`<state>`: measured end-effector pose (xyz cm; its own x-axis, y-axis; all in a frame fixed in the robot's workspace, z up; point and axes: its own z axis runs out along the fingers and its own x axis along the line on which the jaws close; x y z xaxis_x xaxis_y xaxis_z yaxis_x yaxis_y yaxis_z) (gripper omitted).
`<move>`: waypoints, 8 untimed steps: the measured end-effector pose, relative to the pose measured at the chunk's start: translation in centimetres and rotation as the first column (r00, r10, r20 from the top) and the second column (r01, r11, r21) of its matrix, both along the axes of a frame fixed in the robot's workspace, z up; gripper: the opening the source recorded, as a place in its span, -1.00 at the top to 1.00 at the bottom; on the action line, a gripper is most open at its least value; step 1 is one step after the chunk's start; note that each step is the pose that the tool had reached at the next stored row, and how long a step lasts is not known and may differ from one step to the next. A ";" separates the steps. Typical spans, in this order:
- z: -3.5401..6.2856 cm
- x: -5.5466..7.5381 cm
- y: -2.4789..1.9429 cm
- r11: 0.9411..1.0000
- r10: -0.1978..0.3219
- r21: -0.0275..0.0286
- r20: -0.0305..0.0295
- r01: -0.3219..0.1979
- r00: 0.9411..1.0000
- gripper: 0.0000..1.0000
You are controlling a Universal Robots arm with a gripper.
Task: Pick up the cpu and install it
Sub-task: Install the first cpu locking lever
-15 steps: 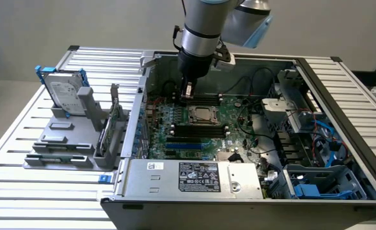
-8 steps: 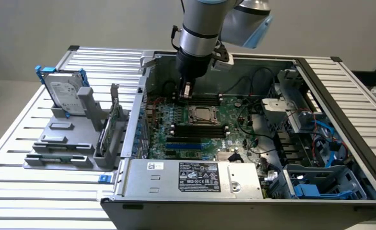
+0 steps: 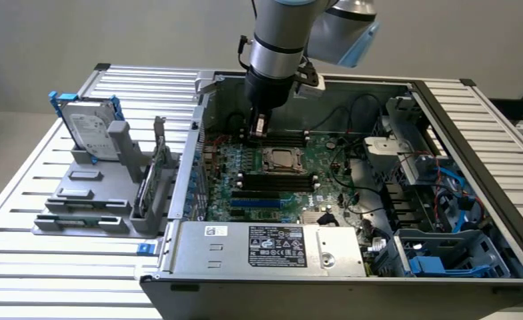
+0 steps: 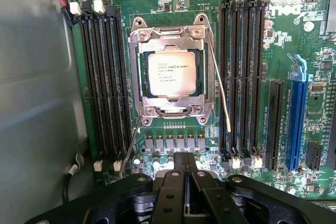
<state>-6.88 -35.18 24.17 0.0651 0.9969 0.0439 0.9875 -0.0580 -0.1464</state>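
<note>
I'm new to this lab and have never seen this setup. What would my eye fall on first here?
The robot arm reaching down into the open computer case, its gripper hanging over the green motherboard. Next, the silver-topped cpu lying inside its metal-framed socket between the memory slots. On the exterior view's left, an upright hard drive stands in a grey fixture on the slatted table.

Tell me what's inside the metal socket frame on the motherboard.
The cpu lies flat inside the socket frame, its silver printed top facing up and the frame's plate around its edges. The socket contacts beneath it are covered.
</note>
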 end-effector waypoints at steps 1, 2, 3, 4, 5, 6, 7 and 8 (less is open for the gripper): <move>0.00 0.0 0.00 1.000 0.000 0.000 0.000 0.000 1.000 0.79; 0.00 0.0 0.00 1.000 0.000 0.000 0.000 0.000 1.000 0.79; -0.01 0.0 -0.01 1.000 0.000 0.001 0.000 0.000 1.000 0.79; -0.01 -0.2 -0.01 1.000 -0.004 0.003 0.000 0.004 1.000 0.79; -0.01 -0.3 0.00 1.000 -0.008 0.006 0.000 0.008 1.000 0.79; -0.01 -0.3 0.00 1.000 -0.015 0.013 0.000 0.015 1.000 0.79; -0.01 -0.4 0.00 1.000 -0.022 0.022 0.000 0.022 1.000 0.79; -0.01 -0.4 0.00 0.999 -0.030 0.031 0.000 0.029 1.000 0.79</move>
